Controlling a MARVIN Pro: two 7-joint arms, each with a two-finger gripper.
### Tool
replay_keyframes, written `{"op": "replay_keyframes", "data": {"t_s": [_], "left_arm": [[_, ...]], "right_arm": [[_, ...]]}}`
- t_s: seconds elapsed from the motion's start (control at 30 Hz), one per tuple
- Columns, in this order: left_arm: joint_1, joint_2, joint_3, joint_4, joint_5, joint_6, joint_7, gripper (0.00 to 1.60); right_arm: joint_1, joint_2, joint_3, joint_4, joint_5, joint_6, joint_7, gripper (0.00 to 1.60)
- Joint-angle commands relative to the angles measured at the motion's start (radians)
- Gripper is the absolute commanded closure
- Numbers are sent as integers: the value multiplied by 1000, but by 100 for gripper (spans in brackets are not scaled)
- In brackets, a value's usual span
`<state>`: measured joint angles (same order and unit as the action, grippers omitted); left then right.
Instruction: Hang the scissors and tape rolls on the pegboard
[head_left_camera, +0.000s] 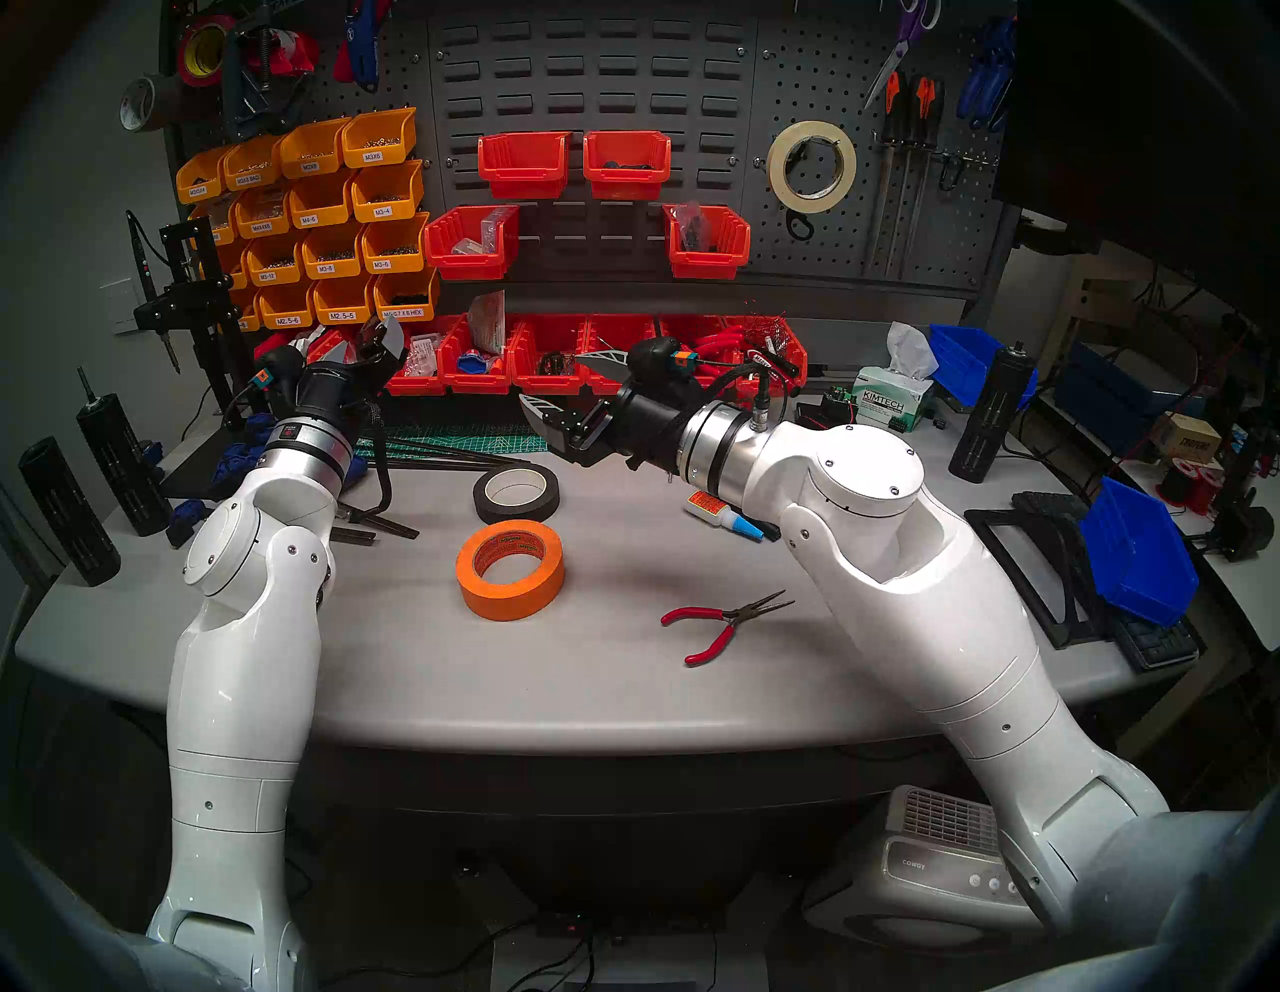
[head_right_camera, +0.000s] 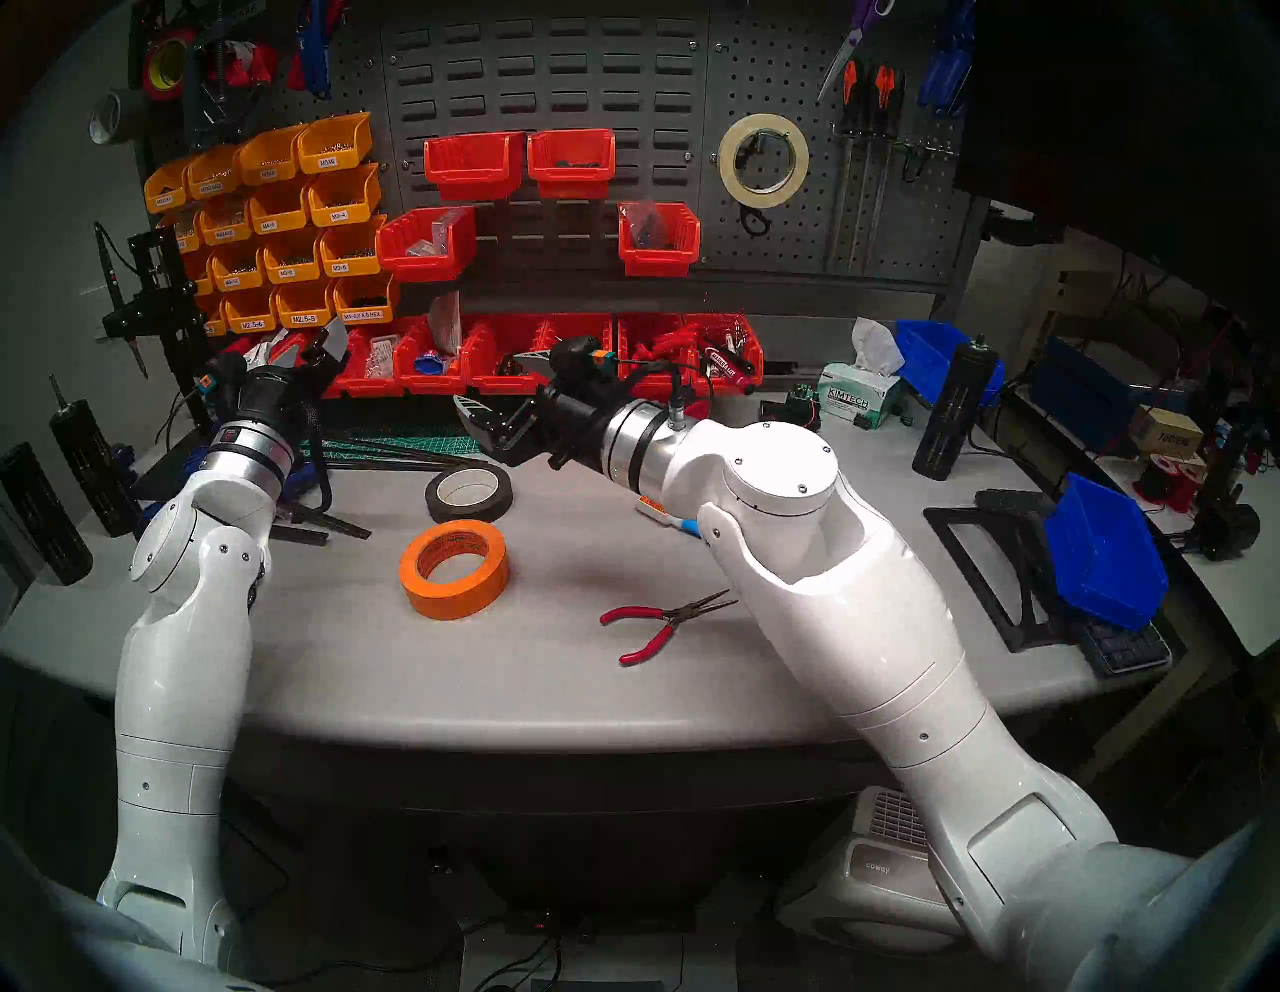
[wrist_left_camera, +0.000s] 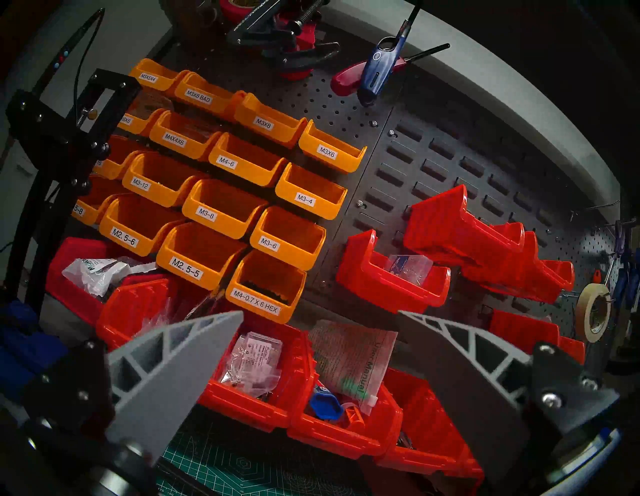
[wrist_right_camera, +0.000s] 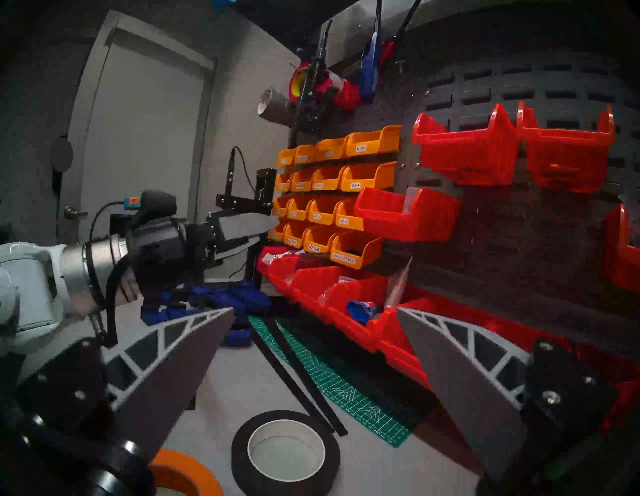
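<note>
Below the right claw (head_left_camera: 554, 409), jaws gaping and empty, the orange tape roll (head_left_camera: 511, 568) is lying flat awaiting pickup; far up-right, cream tape (head_left_camera: 812, 166) and scissors (head_left_camera: 800, 225) are already hanging on the pegboard (head_left_camera: 831, 90). The left claw (wrist_left_camera: 318, 350) is idling agape.

1. Grey curved table (head_left_camera: 623, 693) in front, dim overall light.
2. Pale wall (wrist_right_camera: 145, 138) with a door handle (wrist_right_camera: 74, 212) at left.
3. Side bench (head_left_camera: 1233, 609) at right, cluttered.
4. White air purifier (head_left_camera: 935, 852) on dark floor underneath.
</note>
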<state>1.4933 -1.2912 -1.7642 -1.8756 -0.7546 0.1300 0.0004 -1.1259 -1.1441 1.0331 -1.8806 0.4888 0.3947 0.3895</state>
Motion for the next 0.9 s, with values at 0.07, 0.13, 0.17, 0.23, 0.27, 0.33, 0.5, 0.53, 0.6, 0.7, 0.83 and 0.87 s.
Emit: {"op": "replay_keyframes", "data": {"t_s": [0.07, 0.13, 0.17, 0.23, 0.27, 0.33, 0.5, 0.53, 0.6, 0.7, 0.83, 0.87], "left_arm": [[-13, 7, -12, -37, 14, -17, 8, 0], [-13, 9, -14, -36, 14, -17, 7, 0], [-12, 9, -15, -37, 15, -17, 7, 0], [-11, 8, -20, -38, 16, -18, 6, 0], [-11, 8, -20, -38, 16, -18, 6, 0], [-11, 6, -22, -39, 19, -21, 5, 0], [-11, 4, -24, -39, 19, -21, 2, 0], [-11, 3, -25, -39, 19, -20, 1, 0], [-12, 3, -25, -39, 18, -20, 0, 0], [-11, 1, -26, -41, 16, -21, -2, 0], [-9, -3, -30, -44, 12, -23, 1, 0], [-8, -3, -31, -44, 11, -24, 1, 0]], "right_arm": [[104, 55, -52, -9, 57, 148, 52, 0], [120, 59, -66, -1, 61, 185, 56, 0], [134, 60, -71, 5, 74, 218, 64, 0], [157, 57, -81, 11, 84, 276, 71, 0], [157, 57, -81, 11, 84, 276, 71, 0], [179, 53, -88, 13, 87, 340, 76, 0], [210, 49, -97, 19, 87, 429, 83, 0], [226, 44, -98, 28, 95, 469, 85, 0], [240, 42, -103, 31, 92, 506, 90, 0], [263, 36, -114, 43, 87, 546, 95, 0], [295, 26, -140, 59, 75, 565, 108, 0], [299, 20, -142, 66, 78, 565, 109, 0]]}}
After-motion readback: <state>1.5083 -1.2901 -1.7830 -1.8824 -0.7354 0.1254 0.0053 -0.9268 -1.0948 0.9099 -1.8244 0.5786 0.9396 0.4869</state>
